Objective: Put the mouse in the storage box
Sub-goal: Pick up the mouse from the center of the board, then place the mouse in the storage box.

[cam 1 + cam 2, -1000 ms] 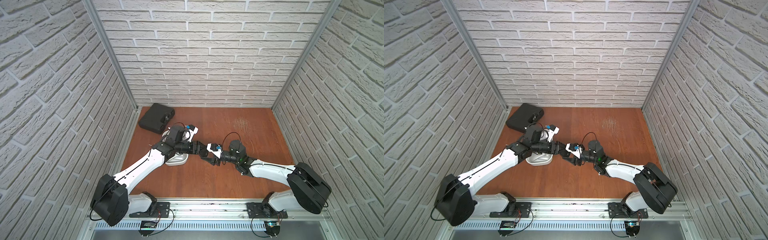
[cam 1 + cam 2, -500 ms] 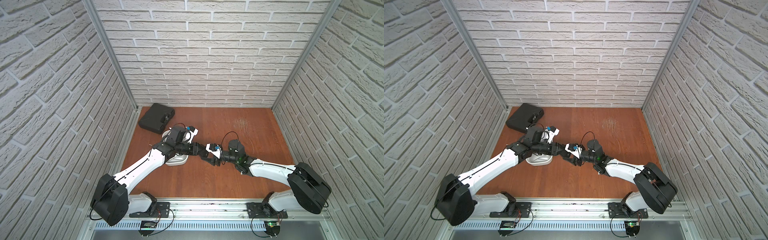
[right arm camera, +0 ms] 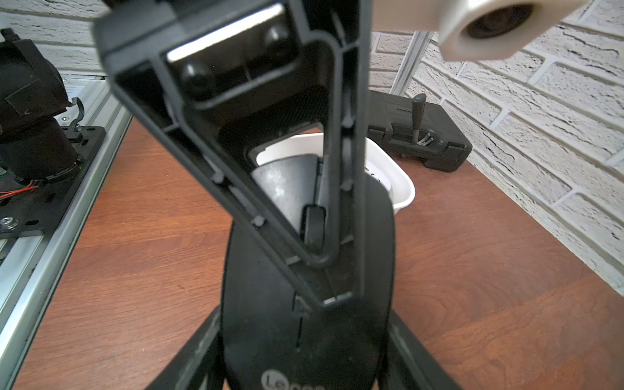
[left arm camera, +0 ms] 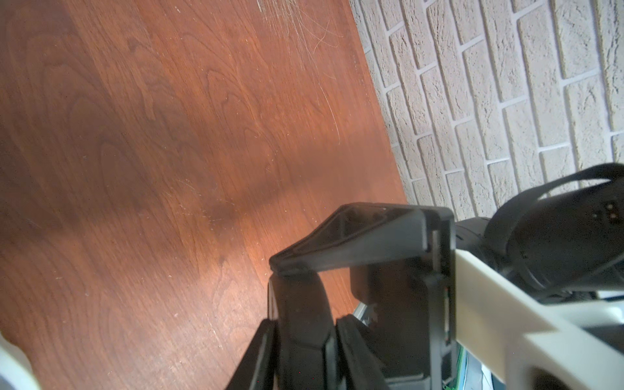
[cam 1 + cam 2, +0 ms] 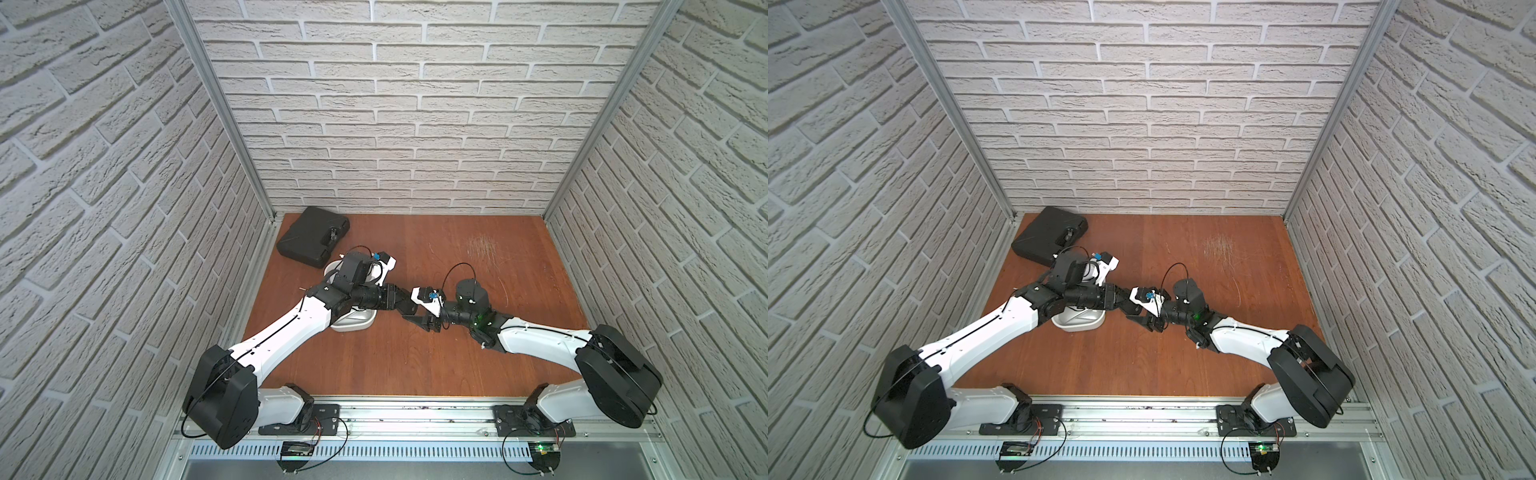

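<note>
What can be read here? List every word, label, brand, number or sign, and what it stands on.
"Le": white logo on the black mouse, the rest cut off by the picture's edge.
Small dark marks inside the storage box: too small to read.
No other text.

A robot lab test cell, we'd say.
We see mock-brick panels [image 5: 395, 104] and metal posts [image 5: 224, 112] boxing in a wooden table [image 5: 415, 353], with two arms [image 5: 291, 332] bolted to a rail [image 5: 415, 409] at its edge.
</note>
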Controlling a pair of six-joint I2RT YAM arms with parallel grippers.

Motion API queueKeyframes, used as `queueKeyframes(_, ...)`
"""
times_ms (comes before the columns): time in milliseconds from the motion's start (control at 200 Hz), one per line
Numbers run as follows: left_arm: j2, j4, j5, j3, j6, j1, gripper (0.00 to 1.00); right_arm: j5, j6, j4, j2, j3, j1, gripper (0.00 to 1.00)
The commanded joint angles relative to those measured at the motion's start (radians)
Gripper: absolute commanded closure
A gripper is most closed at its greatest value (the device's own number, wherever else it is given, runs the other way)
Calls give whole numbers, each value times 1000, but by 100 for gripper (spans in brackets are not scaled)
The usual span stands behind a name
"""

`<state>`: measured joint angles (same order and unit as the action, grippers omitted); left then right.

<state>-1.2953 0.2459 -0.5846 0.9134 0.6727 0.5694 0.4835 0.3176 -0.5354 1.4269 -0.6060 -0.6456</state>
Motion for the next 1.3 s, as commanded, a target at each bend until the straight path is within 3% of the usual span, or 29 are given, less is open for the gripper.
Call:
queueKeyframes(0,17,-43,6,-12,5,-39,100,-37,-34,-84,-19,-10,-8,33)
queueKeyframes(245,123,-75,-20,-116,42,-222,100,-116,-72,-128,-24,11,-6,24)
queueKeyframes(645,230,-277,-111,-344,177,-554,100,-99,-95,-174,0,25,-3,24)
queueKeyframes(1105,-23,-519,-97,-297,251,-658,100,-85,-101,-177,8,24,-2,24)
queueKeyframes(1295,-38,-435,-40,-297,210,-658,100,-83,-104,-177,6,26,-2,24)
